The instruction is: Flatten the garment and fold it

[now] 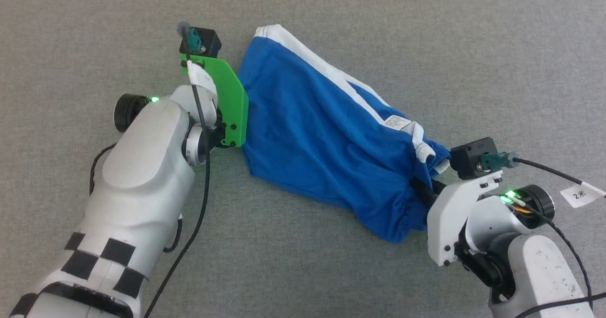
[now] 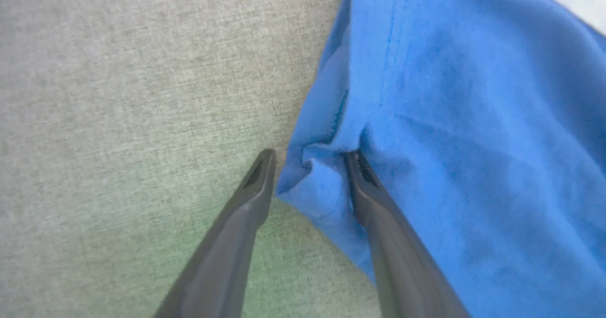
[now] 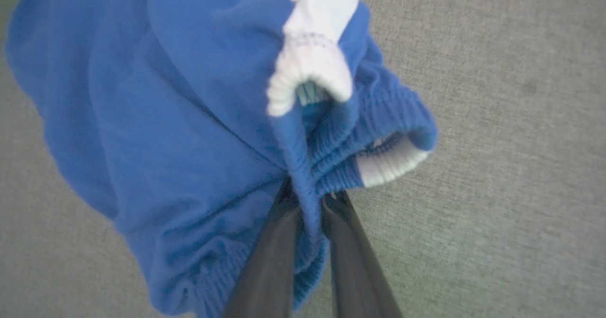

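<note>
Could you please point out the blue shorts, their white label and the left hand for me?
blue shorts (image 1: 307, 124): head view, on the broad blue panel.
white label (image 1: 396, 122): head view, on the middle of the label.
left hand (image 2: 311, 157): left wrist view, midway between its two fingertips.

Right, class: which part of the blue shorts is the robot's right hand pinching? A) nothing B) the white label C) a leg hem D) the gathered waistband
D: the right wrist view shows the right hand closed on the gathered waistband of the shorts.
</note>
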Tool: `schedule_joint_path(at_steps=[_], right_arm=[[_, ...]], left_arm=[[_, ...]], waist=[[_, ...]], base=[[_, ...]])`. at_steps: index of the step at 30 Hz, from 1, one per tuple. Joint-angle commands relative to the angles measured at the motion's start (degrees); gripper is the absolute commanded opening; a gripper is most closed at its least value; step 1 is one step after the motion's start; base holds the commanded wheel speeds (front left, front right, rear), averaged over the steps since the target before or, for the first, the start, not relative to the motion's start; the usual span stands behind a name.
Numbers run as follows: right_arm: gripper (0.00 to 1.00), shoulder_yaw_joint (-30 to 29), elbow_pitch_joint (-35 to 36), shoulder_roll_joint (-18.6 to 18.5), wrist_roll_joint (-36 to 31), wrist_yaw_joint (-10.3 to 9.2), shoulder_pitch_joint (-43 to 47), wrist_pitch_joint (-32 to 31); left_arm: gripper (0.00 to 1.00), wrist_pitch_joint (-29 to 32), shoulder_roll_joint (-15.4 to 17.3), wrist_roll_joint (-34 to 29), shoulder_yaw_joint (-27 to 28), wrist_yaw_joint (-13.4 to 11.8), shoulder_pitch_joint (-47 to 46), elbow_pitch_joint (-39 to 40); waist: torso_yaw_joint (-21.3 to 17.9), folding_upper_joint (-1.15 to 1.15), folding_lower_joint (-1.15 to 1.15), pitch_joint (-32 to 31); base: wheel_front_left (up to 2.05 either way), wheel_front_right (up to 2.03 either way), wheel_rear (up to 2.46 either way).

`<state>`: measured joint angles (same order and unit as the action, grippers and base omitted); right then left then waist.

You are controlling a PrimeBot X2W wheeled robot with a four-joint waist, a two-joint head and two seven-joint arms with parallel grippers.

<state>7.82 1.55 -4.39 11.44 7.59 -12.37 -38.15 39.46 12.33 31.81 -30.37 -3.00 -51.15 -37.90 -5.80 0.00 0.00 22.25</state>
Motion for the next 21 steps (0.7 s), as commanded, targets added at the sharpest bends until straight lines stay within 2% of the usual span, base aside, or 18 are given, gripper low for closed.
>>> schedule_joint_path(at_steps=[1,5,9,16,21], right_arm=[[0.0,-0.3,-0.1,-0.1,0.2,-0.1,-0.6,0.4],[0.0,-0.6,-0.2,0.0,0.1,-0.1,-0.6,0.5],[0.0,-0.8,-0.4,0.0,0.1,-0.1,-0.6,0.6],[0.0,-1.6,-1.1,-1.2,1.3,-0.1,-0.3,0.6],[0.0,-2.4,-1.4,-3.3,4.1,-0.1,0.7,-0.8]], left_arm=[[0.0,2.2,-1.5,0.9,-1.5,1.1,2.4,-2.0],[0.0,1.4,-1.9,2.1,-1.4,2.9,2.9,-1.8],[0.0,-2.6,-2.1,3.6,0.3,3.8,3.3,-1.4],[0.0,-10.9,-2.4,8.9,6.0,5.5,5.7,0.7],[0.0,-14.6,-2.9,13.6,10.3,5.6,10.6,3.7]], waist=[[-0.2,0.0,0.0,0.4],[0.1,0.0,0.0,0.3],[0.7,0.0,0.0,-0.5],[2.5,0.0,0.0,-4.5],[4.6,0.0,0.0,-9.1]], base=[[0.0,0.0,0.0],[0.0,0.0,0.0],[0.0,0.0,0.0],[0.0,0.0,0.0],[0.0,0.0,0.0]])
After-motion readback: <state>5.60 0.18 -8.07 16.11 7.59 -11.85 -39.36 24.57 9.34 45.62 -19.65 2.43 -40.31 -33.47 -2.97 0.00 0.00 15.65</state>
